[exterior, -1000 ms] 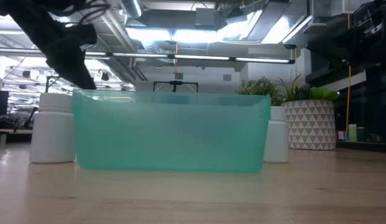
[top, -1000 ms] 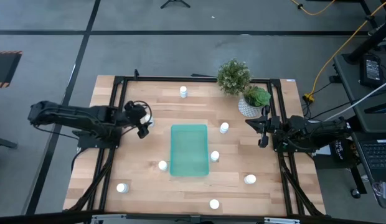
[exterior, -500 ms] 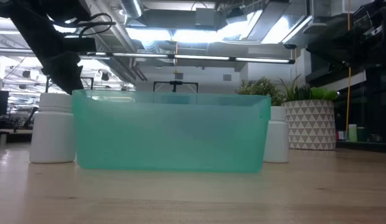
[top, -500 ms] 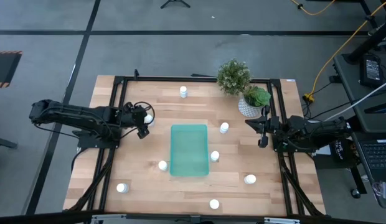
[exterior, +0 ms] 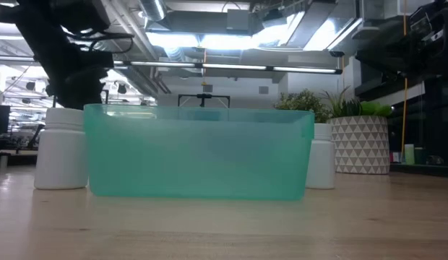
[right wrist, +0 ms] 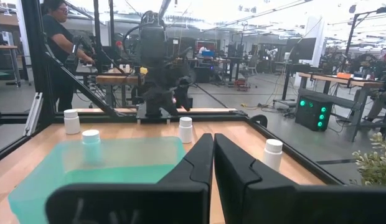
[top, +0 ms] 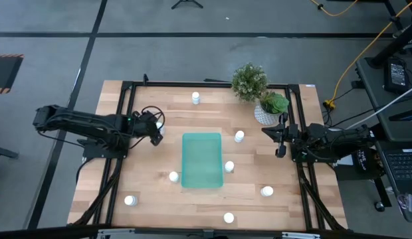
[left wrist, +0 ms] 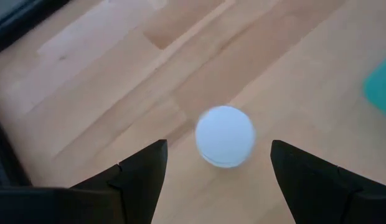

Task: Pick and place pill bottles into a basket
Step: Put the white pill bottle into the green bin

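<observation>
— Pale wooden plank worktop [top: 153, 159] inside a black frame, grey floor around it. What stands on it?

— At the middle lies the shallow rectangular teal-green translucent plastic tray [top: 202, 159], with nothing showing inside it. In the far right corner stands a white patterned plant pot [top: 264, 114] with a bushy green plant [top: 249, 80] beside it.

— And the arms?

— The dark left arm reaches in from the left edge; its left gripper [top: 155, 129] hangs over a small white cylindrical pill bottle [left wrist: 225, 135] near the tray's far left corner, fingers wide apart on either side of it, not touching. The right gripper [top: 280, 136] waits at the right edge, fingers together.

— Other bottles?

— One at the far edge [top: 196, 98], two just off the tray's right side [top: 239, 136] [top: 229, 166], one by its left side [top: 173, 176], three toward the near edge [top: 129, 200] [top: 228, 217] [top: 266, 192].
</observation>
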Controlling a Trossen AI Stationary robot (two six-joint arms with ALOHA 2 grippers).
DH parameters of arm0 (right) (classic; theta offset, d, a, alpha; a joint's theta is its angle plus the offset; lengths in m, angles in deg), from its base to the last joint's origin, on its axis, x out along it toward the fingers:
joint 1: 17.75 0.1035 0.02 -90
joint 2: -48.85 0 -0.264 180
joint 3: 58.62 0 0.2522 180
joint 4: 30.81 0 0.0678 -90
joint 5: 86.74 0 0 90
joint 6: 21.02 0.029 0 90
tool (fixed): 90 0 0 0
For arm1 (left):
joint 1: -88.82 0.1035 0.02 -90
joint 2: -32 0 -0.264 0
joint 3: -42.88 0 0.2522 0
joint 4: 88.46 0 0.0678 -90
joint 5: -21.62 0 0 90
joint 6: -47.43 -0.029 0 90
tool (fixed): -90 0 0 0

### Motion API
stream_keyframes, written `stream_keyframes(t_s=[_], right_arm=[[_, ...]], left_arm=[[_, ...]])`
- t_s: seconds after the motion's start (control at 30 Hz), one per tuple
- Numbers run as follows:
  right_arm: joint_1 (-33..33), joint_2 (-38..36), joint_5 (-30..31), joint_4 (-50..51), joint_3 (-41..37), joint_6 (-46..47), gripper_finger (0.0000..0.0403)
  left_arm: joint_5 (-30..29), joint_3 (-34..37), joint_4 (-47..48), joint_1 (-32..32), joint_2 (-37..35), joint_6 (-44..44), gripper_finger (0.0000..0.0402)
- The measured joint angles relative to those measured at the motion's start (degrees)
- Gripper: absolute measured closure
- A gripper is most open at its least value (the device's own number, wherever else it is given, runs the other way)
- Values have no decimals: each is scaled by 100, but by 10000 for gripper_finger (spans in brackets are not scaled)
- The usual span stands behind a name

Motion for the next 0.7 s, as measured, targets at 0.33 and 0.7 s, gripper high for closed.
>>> stream_keyframes(t_s=[0.33, 0.7], right_arm=[[-1, 0, 0, -16, 0, 0, 384], [0, 0, 0, -14, -1, 0, 384]], left_arm=[[106, 0, -40, 296, 562, 286, 123], [370, 0, -648, 460, 664, -309, 123]])
